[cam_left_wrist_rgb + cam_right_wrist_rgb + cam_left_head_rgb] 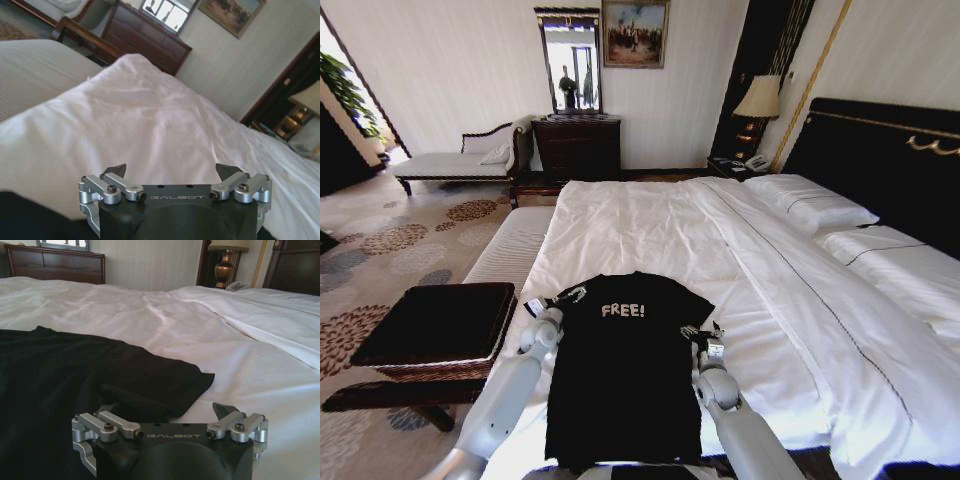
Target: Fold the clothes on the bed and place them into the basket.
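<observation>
Both open grippers (568,296) (701,333) flank the T-shirt (625,370); basket (438,325) stands beside bed (720,250)

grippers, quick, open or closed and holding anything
Left gripper: open, empty, at the T-shirt's left sleeve.
Right gripper: open, empty, low over the bed by the right sleeve.
</observation>
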### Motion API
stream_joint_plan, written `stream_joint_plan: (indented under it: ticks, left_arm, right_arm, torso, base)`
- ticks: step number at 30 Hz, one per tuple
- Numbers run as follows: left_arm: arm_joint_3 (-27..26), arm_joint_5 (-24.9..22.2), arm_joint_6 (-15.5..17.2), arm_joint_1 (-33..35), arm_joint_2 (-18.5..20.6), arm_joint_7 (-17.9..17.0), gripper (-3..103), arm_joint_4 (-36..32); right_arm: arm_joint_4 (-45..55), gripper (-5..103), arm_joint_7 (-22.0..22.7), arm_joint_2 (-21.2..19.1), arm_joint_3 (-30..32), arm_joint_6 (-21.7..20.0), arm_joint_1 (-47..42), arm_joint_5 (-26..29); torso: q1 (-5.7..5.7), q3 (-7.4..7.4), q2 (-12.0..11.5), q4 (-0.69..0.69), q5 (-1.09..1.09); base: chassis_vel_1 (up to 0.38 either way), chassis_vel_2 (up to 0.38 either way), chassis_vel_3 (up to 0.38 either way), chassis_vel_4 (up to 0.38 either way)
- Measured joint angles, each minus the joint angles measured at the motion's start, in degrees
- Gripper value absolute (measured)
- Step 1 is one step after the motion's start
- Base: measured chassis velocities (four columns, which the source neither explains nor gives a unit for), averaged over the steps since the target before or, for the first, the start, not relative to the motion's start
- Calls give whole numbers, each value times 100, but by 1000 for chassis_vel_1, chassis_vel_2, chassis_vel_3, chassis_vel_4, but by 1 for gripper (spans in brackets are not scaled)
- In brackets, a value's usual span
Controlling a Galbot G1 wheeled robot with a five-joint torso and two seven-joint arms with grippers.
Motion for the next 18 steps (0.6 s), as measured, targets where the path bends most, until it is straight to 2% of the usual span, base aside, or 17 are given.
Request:
stream_joint_plan:
  ticks: [6,10,12,14,18]
  left_arm:
    - [-215,-514,244,-344,44,-186,103,425]
    - [-33,-775,463,-461,77,-270,98,708]
    - [60,-788,528,-499,60,-274,96,826]
    - [126,-835,629,-570,-9,-337,86,995]
    - [175,-852,695,-610,-31,-393,83,1106]
  right_arm:
    - [0,100,0,-5,6,3,-21,-9]
    - [0,100,1,-5,0,3,-3,-9]
    - [1,100,5,3,-2,1,4,-9]
    - [6,100,13,15,-2,-3,11,-8]
    - [9,100,18,14,7,-5,5,-6]
  torso:
    - [1,0,0,0,0]
    - [1,0,0,0,-1]
    - [1,0,1,-1,-1]
    - [0,1,0,0,-1]
    - [1,1,0,-1,0]
  base:
    - [0,0,0,0]
    - [0,0,0,0]
    - [0,0,0,0]
    - [0,0,0,0]
    - [0,0,0,0]
